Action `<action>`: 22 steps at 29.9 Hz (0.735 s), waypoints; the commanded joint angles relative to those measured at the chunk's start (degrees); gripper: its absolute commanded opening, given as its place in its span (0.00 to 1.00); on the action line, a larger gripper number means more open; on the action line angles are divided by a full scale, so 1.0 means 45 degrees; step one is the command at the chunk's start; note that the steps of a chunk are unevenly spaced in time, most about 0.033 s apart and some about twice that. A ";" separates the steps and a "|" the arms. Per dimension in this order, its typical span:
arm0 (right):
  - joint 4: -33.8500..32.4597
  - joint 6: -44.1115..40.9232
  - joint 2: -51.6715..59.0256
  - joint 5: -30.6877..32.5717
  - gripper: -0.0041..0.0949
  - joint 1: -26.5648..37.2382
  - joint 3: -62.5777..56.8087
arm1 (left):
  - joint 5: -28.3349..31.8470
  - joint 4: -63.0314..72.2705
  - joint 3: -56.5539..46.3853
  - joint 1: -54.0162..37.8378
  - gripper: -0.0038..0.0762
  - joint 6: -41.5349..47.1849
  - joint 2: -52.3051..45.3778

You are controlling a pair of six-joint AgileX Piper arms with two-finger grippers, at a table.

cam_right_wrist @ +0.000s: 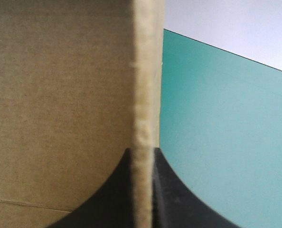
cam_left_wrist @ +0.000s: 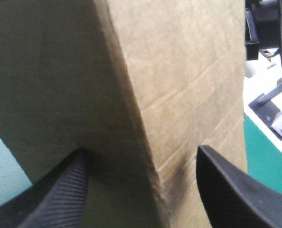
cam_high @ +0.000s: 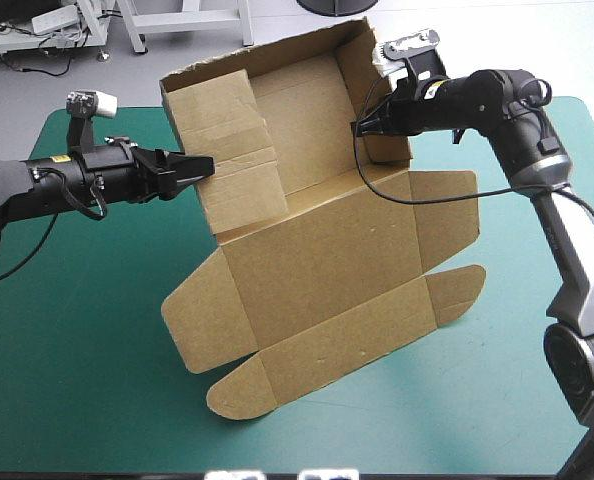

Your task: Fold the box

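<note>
your box (cam_high: 317,270) is plain brown corrugated board, matt and slightly fibrous. pressed crease lines and faint ridges run across the panel in front of the left pincer (cam_left_wrist: 141,154). at the right pincer (cam_right_wrist: 142,152) you can see the cut edge of the board, which is paler than the faces and rough. the fingers (cam_left_wrist: 60,194) are matt black, either plastic or rubber; you can't tell which. one carries fine ribbing on its inner face and the other looks smoother. your teal-green tabletop cover (cam_high: 77,350) is smooth and even, with a soft, low sheen.
</note>
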State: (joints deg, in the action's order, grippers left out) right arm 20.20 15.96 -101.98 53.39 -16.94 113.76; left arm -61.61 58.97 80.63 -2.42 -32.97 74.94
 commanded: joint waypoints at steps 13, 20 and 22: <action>-0.0366 -0.1218 0.0700 -0.1668 0.02 -0.0642 0.0468 | 0.3251 -0.4960 0.1538 0.2718 0.58 0.4255 -0.0455; -0.1439 -0.2729 0.0700 -0.2496 0.02 -0.1508 0.0468 | 0.3728 -0.9942 0.1607 0.4262 0.58 0.7651 -0.0380; -0.1538 -0.2948 0.0700 -0.2524 0.02 -0.1604 0.0468 | 0.3865 -1.0607 0.1607 0.4326 0.58 0.8552 -0.0380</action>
State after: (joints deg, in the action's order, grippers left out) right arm 10.76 5.32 -101.98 47.49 -23.04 113.76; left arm -48.26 14.47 86.00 15.73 -0.67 74.67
